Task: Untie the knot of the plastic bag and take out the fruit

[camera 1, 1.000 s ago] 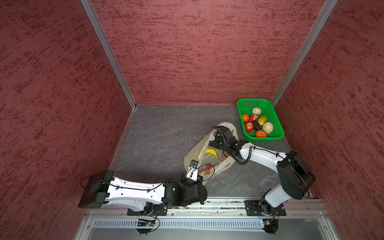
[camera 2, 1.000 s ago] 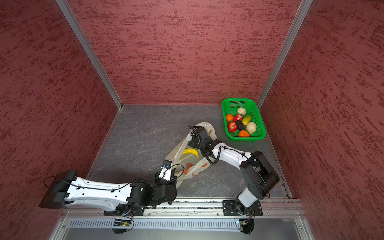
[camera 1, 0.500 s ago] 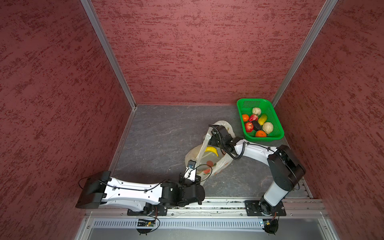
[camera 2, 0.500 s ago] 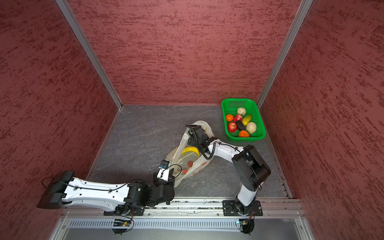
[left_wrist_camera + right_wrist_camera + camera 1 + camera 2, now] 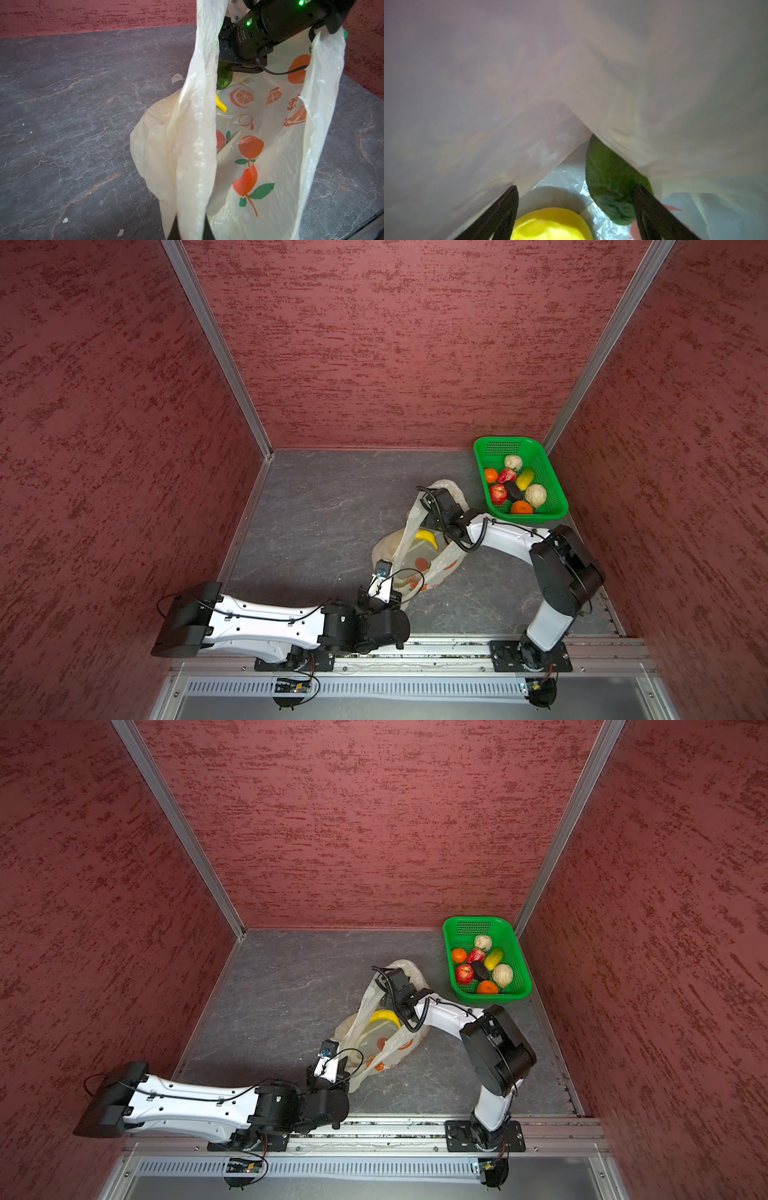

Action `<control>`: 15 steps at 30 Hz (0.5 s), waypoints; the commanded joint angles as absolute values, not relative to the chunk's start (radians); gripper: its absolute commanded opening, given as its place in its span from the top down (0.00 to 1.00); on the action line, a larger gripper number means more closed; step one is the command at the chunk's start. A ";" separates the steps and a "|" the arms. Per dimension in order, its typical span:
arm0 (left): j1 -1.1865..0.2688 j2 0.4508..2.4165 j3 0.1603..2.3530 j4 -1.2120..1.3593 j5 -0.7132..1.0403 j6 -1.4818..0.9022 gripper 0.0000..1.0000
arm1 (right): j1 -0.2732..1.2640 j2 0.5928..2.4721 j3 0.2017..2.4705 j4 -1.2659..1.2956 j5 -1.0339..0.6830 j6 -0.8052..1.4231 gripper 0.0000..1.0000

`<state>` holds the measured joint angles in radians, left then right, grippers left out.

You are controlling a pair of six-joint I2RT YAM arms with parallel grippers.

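plastic bag [image 5: 195, 145] untied, open. several fruit [image 5: 498, 493] in green basket [image 5: 503, 445] near it; banana [image 5: 426, 537], green fruit [image 5: 610, 187] left inside. left pincer [image 5: 388, 593] clamped on its handle; right pincer [image 5: 575, 188] spread wide, empty.

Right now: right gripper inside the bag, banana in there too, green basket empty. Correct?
No: the green basket is not empty; it holds several fruit, as both top views show. The rest stands: the right gripper is inside the plastic bag, and the banana lies in there too.
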<state>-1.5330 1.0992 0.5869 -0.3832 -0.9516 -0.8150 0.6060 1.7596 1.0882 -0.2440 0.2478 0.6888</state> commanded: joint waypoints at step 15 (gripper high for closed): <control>-1.548 1.098 0.580 -0.397 -0.968 -0.846 1.00 | 0.529 1.816 1.046 -0.295 0.174 0.705 0.13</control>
<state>-1.5368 1.0992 0.5869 -0.3836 -0.9524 -0.8310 0.5587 1.8034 1.0740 -0.2485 0.2131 0.6815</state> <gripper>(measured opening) 0.043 0.866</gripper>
